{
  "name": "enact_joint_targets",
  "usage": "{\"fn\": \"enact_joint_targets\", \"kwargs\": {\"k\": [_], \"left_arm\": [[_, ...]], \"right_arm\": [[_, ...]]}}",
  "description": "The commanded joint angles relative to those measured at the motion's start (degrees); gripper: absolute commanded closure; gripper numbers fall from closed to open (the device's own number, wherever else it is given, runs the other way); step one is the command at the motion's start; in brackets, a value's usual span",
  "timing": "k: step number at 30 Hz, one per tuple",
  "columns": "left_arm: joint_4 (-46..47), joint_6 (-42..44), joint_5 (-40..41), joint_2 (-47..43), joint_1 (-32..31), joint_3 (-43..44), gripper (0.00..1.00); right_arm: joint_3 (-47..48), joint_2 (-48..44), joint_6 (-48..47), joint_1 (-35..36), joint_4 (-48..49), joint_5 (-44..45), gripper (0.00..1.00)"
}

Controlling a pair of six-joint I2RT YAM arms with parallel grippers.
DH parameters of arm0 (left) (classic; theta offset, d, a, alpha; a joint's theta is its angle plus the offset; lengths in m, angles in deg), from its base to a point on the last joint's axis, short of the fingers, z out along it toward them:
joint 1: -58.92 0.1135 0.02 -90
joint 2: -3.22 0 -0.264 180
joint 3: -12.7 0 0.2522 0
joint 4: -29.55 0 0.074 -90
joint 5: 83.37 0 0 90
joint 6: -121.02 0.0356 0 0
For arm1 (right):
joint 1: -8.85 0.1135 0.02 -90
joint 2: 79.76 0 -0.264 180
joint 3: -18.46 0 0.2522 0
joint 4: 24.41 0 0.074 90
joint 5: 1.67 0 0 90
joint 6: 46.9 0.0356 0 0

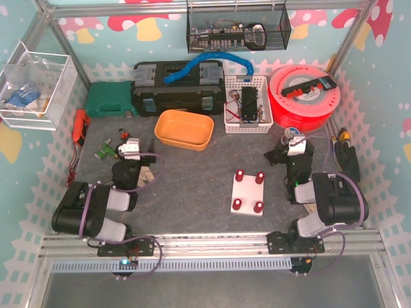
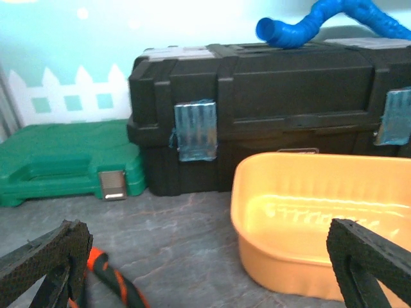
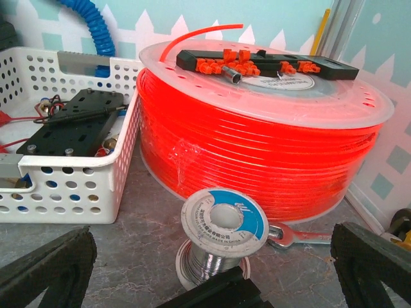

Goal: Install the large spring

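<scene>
Left jaws: wide open, nothing between the pads. They sit well above the counter, facing the orange tray and the black toolbox.

Right jaws: also spread and holding nothing. They face the red reel, with a solder spool just in front and the white basket to its left.

Fixture: a white plate lies flat mid-counter between the arms, nearer the right one. It carries four red posts, two by two.

Large spring: not made out in any view. What shows of the tray's inside looks bare. The basket holds black hardware and wires, too cluttered to read. The posts look bare in the top view, with no coil on any.

Judgement: this fits a spring waiting somewhere out of sight, not one already seated.

If seating is the step, doing it well looks like this:
- Grip the spring by its side, mid-length, lightly enough not to squash the coils.
- Keep its axis upright and centre the bore over the post before lowering.
- Press straight down; a tilt will snag a coil on the post cap.
- The plate looks loose, so the free arm could steady its edge.
</scene>
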State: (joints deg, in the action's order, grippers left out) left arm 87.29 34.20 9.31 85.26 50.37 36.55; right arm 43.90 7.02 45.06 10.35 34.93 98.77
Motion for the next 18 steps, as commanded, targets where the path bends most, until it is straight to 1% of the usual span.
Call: {"fn": "enact_joint_targets", "kwargs": {"k": [1, 2, 3, 5, 7, 9, 11, 13, 15, 18], "left_arm": [[11.85, -2.15, -4.04, 5.98, 2.97, -1.59, 0.01], [10.74, -2.72, -3.18, 5.47, 3.12, -1.38, 0.01], [6.79, -2.75, -3.63, 4.34, 3.11, -0.58, 0.01], [9.53, -2.73, -3.40, 5.65, 3.18, -0.80, 0.01], [5.47, -3.10, -4.37, 4.89, 3.53, 0.48, 0.01], [6.16, -3.33, -5.66, 5.53, 4.31, 0.73, 0.01], [4.06, -3.96, -5.18, 4.90, 4.55, 1.25, 0.01], [5.36, -3.99, -4.98, 5.32, 4.60, 0.97, 0.01], [4.32, -4.06, -5.09, 4.91, 4.61, 1.14, 0.01], [5.10, -4.06, -5.07, 5.15, 4.65, 1.01, 0.01]], "right_arm": [[-0.18, -0.03, -0.50, -0.18, 2.22, -0.41, 0.01], [-0.17, -0.01, -0.53, -0.18, 2.20, -0.36, 0.01], [-0.17, -0.03, -0.55, -0.18, 2.16, -0.37, 0.01], [-0.17, -0.03, -0.53, -0.18, 2.15, -0.38, 0.01], [-0.17, -0.02, -0.47, -0.18, 2.19, -0.34, 0.01], [-0.22, -0.03, -0.47, -0.18, 2.17, -0.40, 0.01], [-0.22, -0.01, -0.51, -0.18, 2.26, -0.41, 0.01], [-0.22, -0.03, -0.54, -0.18, 2.19, -0.40, 0.01], [-0.21, -0.03, -0.49, -0.18, 2.19, -0.41, 0.01], [-0.18, 0.01, -0.50, -0.18, 2.18, -0.35, 0.01]]}}
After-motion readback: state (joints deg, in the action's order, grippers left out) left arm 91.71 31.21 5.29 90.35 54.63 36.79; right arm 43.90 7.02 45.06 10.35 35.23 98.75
